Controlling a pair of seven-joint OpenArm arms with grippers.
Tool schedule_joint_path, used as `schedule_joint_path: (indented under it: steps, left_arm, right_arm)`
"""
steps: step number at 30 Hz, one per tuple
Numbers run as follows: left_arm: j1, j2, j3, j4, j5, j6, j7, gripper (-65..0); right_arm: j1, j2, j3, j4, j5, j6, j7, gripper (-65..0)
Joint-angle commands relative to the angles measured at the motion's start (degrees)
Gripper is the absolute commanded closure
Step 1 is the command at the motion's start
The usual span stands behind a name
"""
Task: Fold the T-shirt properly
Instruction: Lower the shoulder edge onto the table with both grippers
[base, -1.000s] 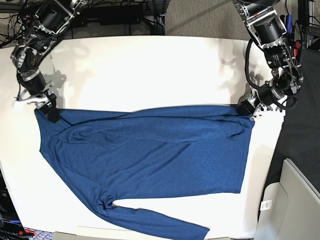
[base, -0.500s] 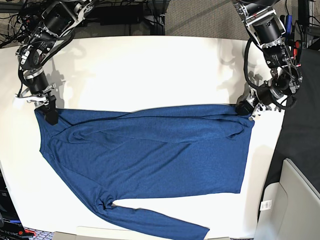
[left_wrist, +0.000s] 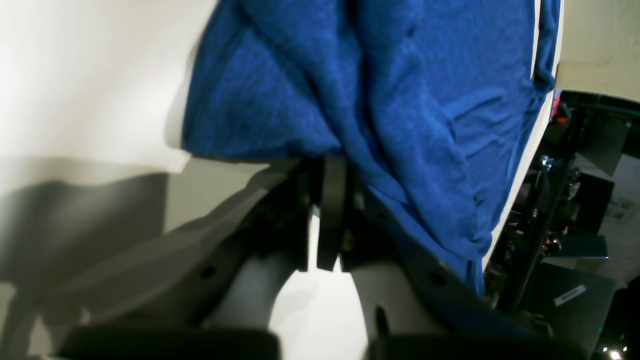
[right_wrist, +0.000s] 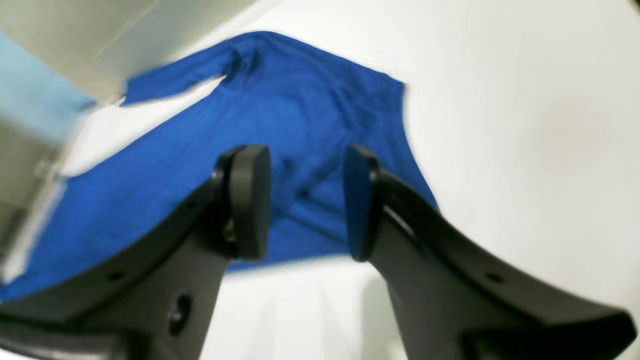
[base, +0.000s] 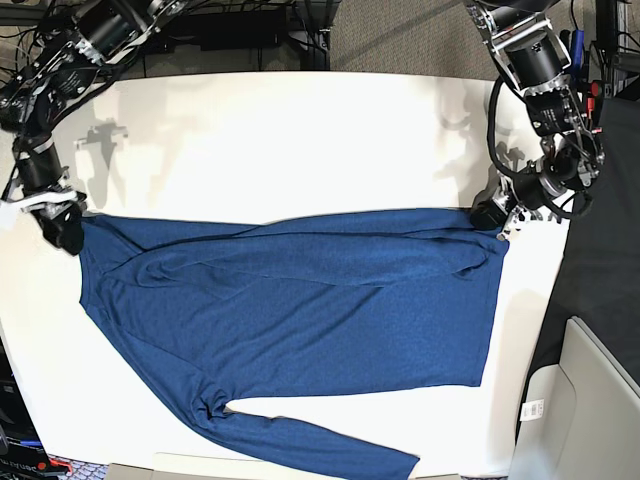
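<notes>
The dark blue T-shirt (base: 300, 300) lies spread on the white table (base: 300, 130), with one long sleeve (base: 320, 445) trailing along the front edge. At the shirt's upper right corner my left gripper (base: 497, 217) is shut on the cloth. In the left wrist view the left gripper (left_wrist: 330, 210) has its fingers pressed together and the T-shirt (left_wrist: 400, 75) bunches at their tips. My right gripper (base: 62, 228) hovers just left of the shirt's upper left corner. In the right wrist view the right gripper (right_wrist: 305, 200) is open and holds nothing, with the T-shirt (right_wrist: 280, 115) beyond it.
A grey bin (base: 590, 400) stands at the lower right beside the table. A black surface (base: 600, 250) runs along the table's right edge. Cables and equipment (base: 240, 30) crowd the back. White tabletop shows behind the shirt.
My right gripper has drawn away to the left, off the shirt's upper left corner. The left gripper and the shirt have hardly moved.
</notes>
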Motion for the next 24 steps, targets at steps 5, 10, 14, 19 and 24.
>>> schedule_joint_path:
  steps: [5,10,14,19,24]
  left_arm:
    - [-1.0,-0.8,-0.1,0.7,-1.2,-0.2,0.7,-0.3]
    - [-1.1,-0.9,-0.1,0.7,-1.2,-0.2,0.7,-0.4]
    - [-1.0,-1.0,-0.1,0.7,-1.2,-0.2,0.7,-0.4]
    - [-1.0,-1.0,-0.1,0.7,-1.2,-0.2,0.7,-0.4]
    - [-1.0,-1.0,-0.1,0.7,-1.2,-0.2,0.8,-0.4]
  right_arm:
    - [0.7,-2.7,-0.1,2.0,-8.8,-5.8,2.5,-15.5]
    - [2.2,-5.1,0.0,2.1,-12.9,-11.2,3.5,-20.2]
    - [3.3,-6.9,0.3,1.9,-16.4,-17.7,3.7,-23.2]
    - [5.3,-8.4,0.3,0.6,-16.6,-19.1,3.6,-23.5]
    - [8.0,-8.7,2.8,-3.7,-16.4,-19.2,3.3,-23.5]
